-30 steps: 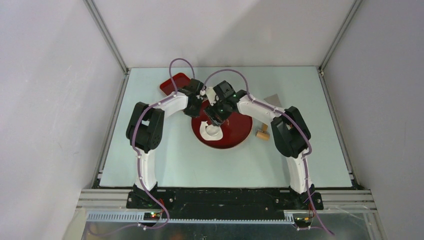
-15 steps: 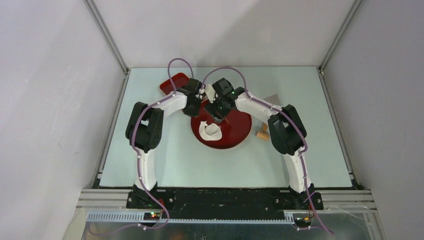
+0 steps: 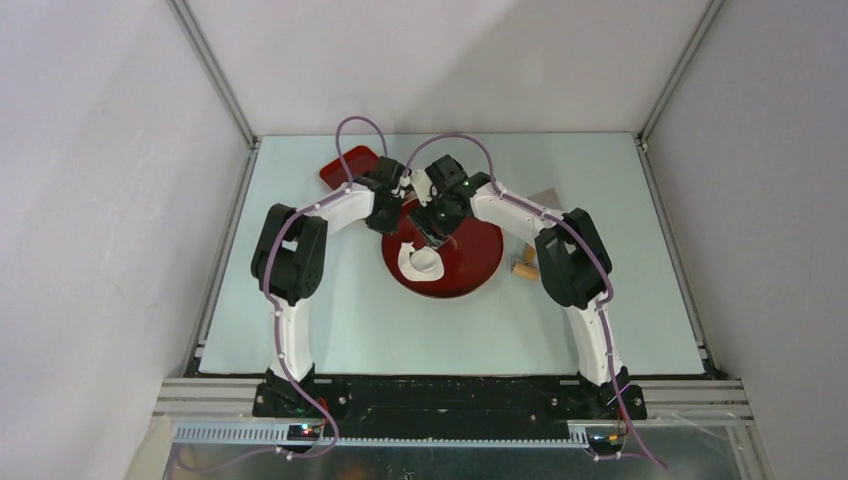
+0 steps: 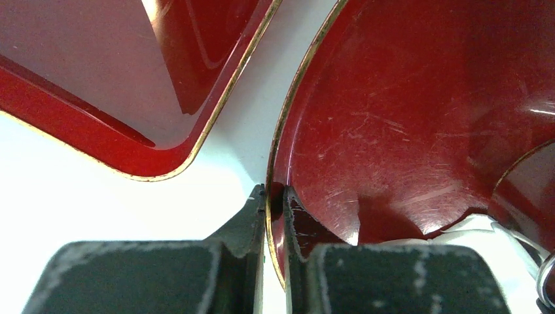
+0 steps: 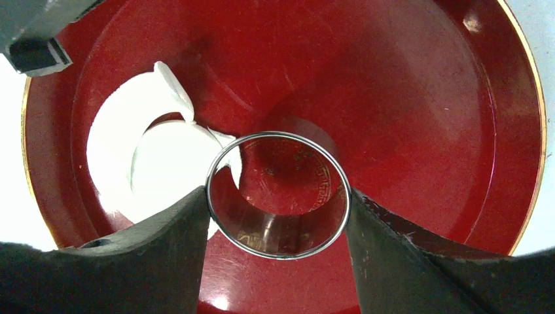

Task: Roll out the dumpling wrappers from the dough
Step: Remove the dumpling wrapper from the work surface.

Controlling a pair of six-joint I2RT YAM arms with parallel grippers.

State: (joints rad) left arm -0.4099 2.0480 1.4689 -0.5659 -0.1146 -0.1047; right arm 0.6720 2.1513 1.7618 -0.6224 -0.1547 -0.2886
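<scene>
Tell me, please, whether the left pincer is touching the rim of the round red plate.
Touching. The left wrist view shows the left pincer closed on the round red plate, its gold rim pinched between the two fingers, one on each side.

Laboratory robot cell. Plain grey wall panels (image 3: pixel 90 200) are enclosing a pale desk (image 3: pixel 350 330) on three sides, and aluminium struts (image 3: pixel 215 75) are framing the corners. A left arm (image 3: pixel 290 260) and a right arm (image 3: pixel 575 265) are standing bolted to a black base rail (image 3: pixel 450 395) at the near edge, with purple cables (image 3: pixel 350 130) looping along them.
</scene>
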